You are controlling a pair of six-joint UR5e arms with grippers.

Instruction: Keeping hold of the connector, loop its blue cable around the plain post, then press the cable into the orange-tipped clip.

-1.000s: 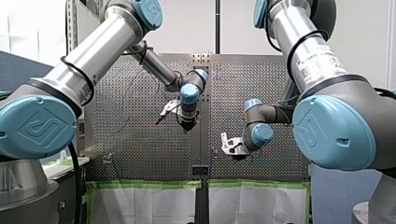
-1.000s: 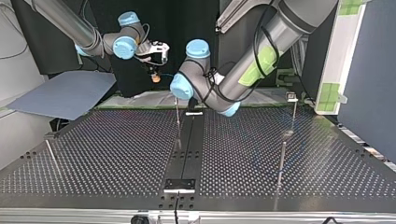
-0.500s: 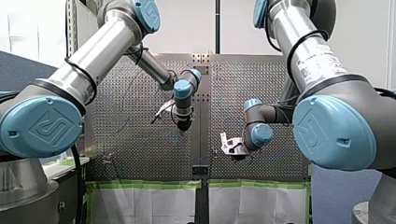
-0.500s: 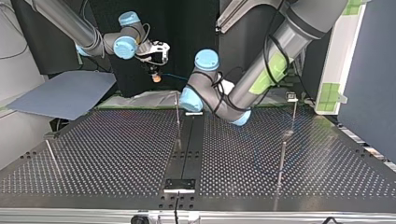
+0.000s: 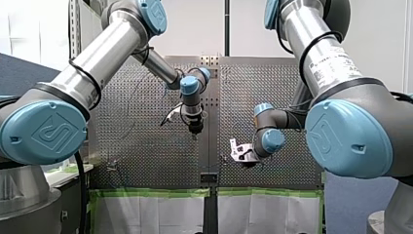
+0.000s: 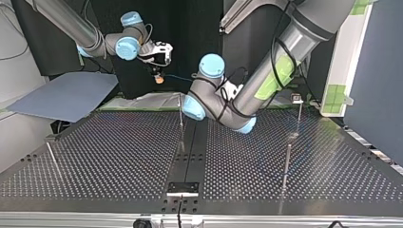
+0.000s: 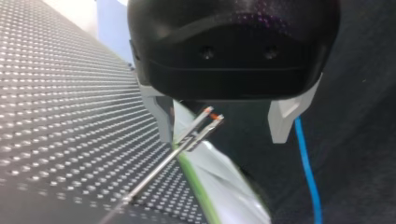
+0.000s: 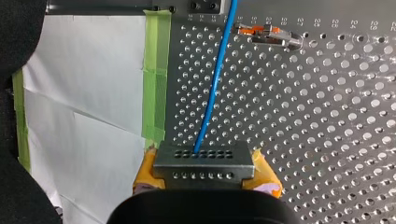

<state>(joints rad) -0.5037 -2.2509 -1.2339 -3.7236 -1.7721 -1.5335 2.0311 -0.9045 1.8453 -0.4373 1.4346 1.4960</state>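
Swinging since a second ago, my left arm [image 6: 247, 90] has carried its wrist rightward in the top view; my right arm [image 6: 71, 23] stays put at upper left. My left fingers [image 7: 162, 116] stand wide apart and empty, the orange-tipped clip [image 7: 208, 122] between them, probably lined up to guide the blue cable [image 7: 307, 172]. My right fingers [image 8: 145, 170], yellow-padded, are clamped on the connector [image 8: 204, 158], held above the bench [image 6: 119, 152] so the blue cable runs straight toward that clip, not yet looped.
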